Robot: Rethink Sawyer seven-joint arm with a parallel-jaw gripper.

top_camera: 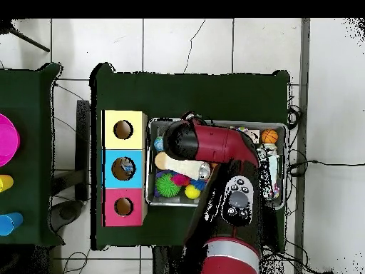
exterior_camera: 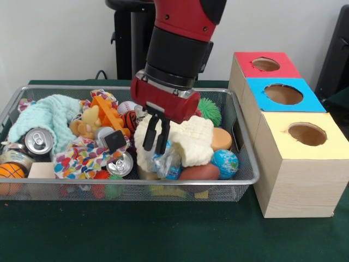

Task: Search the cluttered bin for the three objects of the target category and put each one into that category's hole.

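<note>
Nearest the front camera, the bin (exterior_camera: 240, 183) is showing its mesh front wall and thick rim, with clutter pressing against it; just behind that wall and directly beneath the gripper (exterior_camera: 156, 143) a crinkly clear packet (exterior_camera: 166, 162) with blue and white print is lying, partly under the cream cloth (exterior_camera: 191, 139); the gripper is hanging from the red and black arm (exterior_camera: 180, 33) with its two dark fingers (exterior_camera: 148, 136) pointing down, close together, tips sitting at the packet's top edge; whether they are actually pinching the plastic is not clear, though they are looking nearly closed and touching it; I am judging this as the grasp step on one of the three objects, not the carry step, since the packet is lying in the bin; other packets are not showing plainly from here; beside the gripper, toward the boxes, a blue globe ball (exterior_camera: 225, 162) and a brown rounded thing (exterior_camera: 199, 172) are sitting just next to the packet; on the gripper's other side a silver can (exterior_camera: 120, 164) and a spotted cloth (exterior_camera: 82, 159) are lying; well off to that side a mint towel (exterior_camera: 41, 115) is covering a corner; the wooden boxes (exterior_camera: 297, 164) with red, blue and yellow tops are standing outside the bin, each with a hole (exterior_camera: 307, 134); which hole is the right one, cannot tell; the next move is probably needing a firm pinch, a straight lift clear of the cloth, then travel sideways over the rim; overhead view is hiding the gripper under the arm.
</note>
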